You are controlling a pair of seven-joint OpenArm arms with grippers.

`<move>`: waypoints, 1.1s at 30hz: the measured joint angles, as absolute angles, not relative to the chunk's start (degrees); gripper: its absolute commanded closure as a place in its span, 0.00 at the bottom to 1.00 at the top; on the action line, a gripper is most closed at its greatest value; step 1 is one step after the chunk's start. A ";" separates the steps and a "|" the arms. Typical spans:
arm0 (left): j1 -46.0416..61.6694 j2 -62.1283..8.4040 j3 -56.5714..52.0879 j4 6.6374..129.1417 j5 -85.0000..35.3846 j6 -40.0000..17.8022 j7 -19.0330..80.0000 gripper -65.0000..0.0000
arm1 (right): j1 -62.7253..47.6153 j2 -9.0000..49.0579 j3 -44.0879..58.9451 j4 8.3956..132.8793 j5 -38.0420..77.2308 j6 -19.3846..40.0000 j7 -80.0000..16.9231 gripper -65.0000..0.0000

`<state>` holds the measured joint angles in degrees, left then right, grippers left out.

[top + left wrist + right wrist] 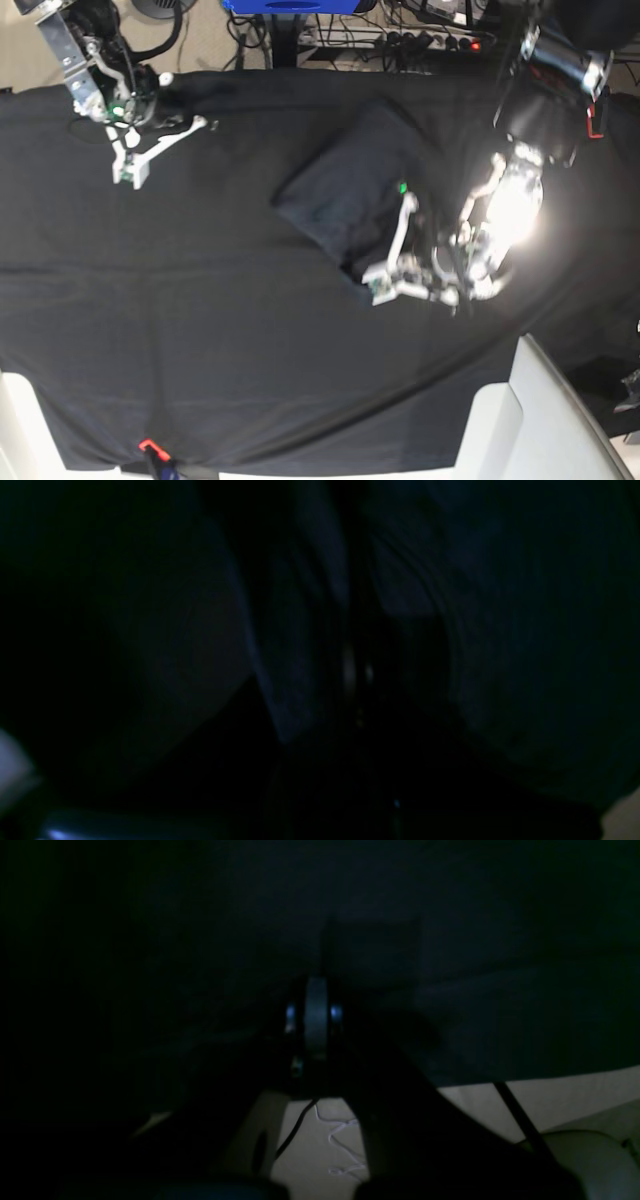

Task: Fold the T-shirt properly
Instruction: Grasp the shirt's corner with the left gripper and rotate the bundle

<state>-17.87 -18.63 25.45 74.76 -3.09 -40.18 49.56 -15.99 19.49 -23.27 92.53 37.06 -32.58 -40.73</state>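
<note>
Lying folded mid-desk, the soft, light, dark slate-grey knit T-shirt (350,195) sits at the left jaws (385,285), pinched narrow at its near edge; right jaws (128,172), well apart, closed empty.

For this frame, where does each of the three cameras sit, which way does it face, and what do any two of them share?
Base: overhead, looking down on the black table cloth, the T-shirt and both arms.
Left wrist: on the left arm, pressed close to dark fabric; too dim to make out its fingers.
Right wrist: on the right arm, facing along the shut right gripper across the cloth.
Shared: base and right wrist both show the right gripper.
</note>
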 measured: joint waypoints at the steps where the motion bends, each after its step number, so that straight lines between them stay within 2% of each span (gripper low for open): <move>1: -19.25 -18.81 27.79 74.76 -2.94 -39.72 49.74 1.00 | -16.05 19.57 -22.79 92.53 37.08 -32.58 -40.71 1.00; 7: -24.80 -18.11 40.62 71.26 -3.73 -40.12 47.62 1.00 | -16.08 17.37 -19.05 92.49 37.10 -32.58 -41.15 1.00; 12: -29.61 -15.22 46.04 63.09 -3.09 -39.94 42.48 1.00 | -16.21 15.75 -18.11 92.49 37.28 -32.56 -41.39 1.00; 19: -31.59 -11.40 47.75 59.05 -3.22 -39.97 38.52 1.00 | -16.43 13.08 -14.04 92.49 37.08 -33.01 -41.32 1.00; 24: -33.30 -9.08 50.09 55.44 -3.51 -39.97 38.50 1.00 | -17.15 13.26 -13.45 92.49 37.06 -33.23 -41.41 1.00; 33: -33.52 -9.08 50.33 54.46 -3.49 -39.97 38.33 1.00 | -17.02 12.99 -13.45 92.49 37.08 -33.21 -41.34 1.00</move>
